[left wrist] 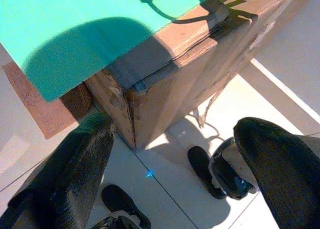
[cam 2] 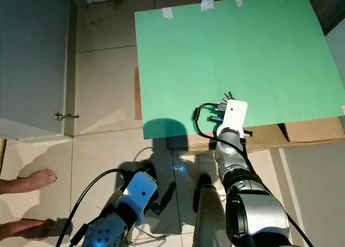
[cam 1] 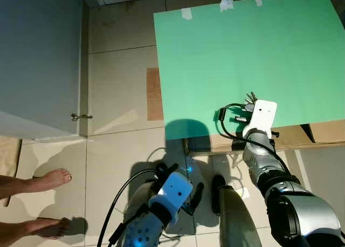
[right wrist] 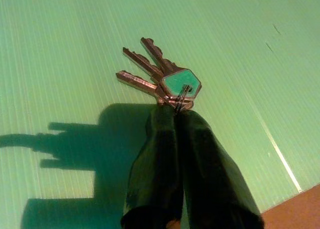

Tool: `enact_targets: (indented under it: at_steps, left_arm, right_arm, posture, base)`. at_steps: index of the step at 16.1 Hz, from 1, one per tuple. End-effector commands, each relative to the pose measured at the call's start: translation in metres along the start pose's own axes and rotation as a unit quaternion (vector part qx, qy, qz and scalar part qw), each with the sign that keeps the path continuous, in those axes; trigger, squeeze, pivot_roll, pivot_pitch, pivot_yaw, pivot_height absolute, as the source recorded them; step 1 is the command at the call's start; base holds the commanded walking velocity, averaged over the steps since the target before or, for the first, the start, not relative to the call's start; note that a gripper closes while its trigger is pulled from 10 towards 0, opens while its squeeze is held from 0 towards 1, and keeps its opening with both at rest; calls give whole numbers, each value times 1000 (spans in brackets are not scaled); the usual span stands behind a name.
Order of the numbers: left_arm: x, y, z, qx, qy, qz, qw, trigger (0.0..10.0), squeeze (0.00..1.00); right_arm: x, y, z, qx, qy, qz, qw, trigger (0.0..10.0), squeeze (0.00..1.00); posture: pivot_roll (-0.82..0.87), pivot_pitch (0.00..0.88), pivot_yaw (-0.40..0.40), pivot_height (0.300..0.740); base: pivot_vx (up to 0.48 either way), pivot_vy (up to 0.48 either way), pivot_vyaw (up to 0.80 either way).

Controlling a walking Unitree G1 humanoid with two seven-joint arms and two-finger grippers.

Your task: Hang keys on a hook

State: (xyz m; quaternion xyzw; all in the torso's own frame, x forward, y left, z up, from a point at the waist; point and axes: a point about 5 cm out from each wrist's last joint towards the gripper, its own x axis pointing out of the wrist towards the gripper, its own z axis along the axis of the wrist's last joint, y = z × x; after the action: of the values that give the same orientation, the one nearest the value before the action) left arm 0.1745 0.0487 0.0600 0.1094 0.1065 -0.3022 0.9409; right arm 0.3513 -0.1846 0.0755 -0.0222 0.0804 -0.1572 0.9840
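A bunch of silver keys (right wrist: 165, 76) on a ring, one with a green head, is pinched at the tips of my right gripper (right wrist: 175, 111), which is shut on it. The keys (cam 1: 250, 99) hang just over the near part of a green sheet (cam 1: 253, 58) lying on a cardboard box (cam 1: 323, 131). A small metal door handle sticks out from the grey-white door (cam 1: 38, 63) at the far left. My left gripper (left wrist: 172, 149) is high over the tiled floor by the box's corner, open and holding nothing.
A person's bare feet (cam 1: 51, 178) stand on the tiles at the left edge. A brown mat (cam 1: 154, 94) lies between the door and the box. A black cable (cam 1: 226, 117) loops beside my right wrist. My own black feet (cam 1: 218, 185) are below.
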Motion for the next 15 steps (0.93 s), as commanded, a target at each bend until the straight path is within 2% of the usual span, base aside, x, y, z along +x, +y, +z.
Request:
enact_targets:
  at_steps: [1, 4, 7, 10, 15]
  left_arm:
    - [-4, -9, -11, -8, 28, -15, 999, 10000, 0]
    - [-3, -8, -11, -8, 27, -15, 999, 10000, 0]
    - [-2, -7, -11, -8, 27, -13, 1000, 10000, 0]
    - [4, -4, -9, -7, 20, -8, 1000, 10000, 0]
    - [16, 0, -7, -6, 12, -2, 1000, 10000, 0]
  right_arm:
    - [-5, -1, -11, 7, 16, -2, 1000, 0, 0]
    - [-4, -1, -8, 19, 10, 0, 1000, 0, 0]
    - [1, 4, 8, 38, -22, 22, 999, 0, 0]
    - [7, 8, 43, 69, -85, 52, 993, 0, 0]
    - [15, 9, 87, 102, -135, 86, 982, 0, 0]
  posture:
    - [14, 467, 109, 740]
    - [14, 468, 109, 740]
    - [3, 462, 102, 740]
    - [-26, 448, 87, 740]
    - [-49, 414, 75, 740]
  base:
    - [0, 0, 0]
    - [0, 0, 0]
    - [0, 0, 0]
    - [0, 0, 0]
    - [0, 0, 0]
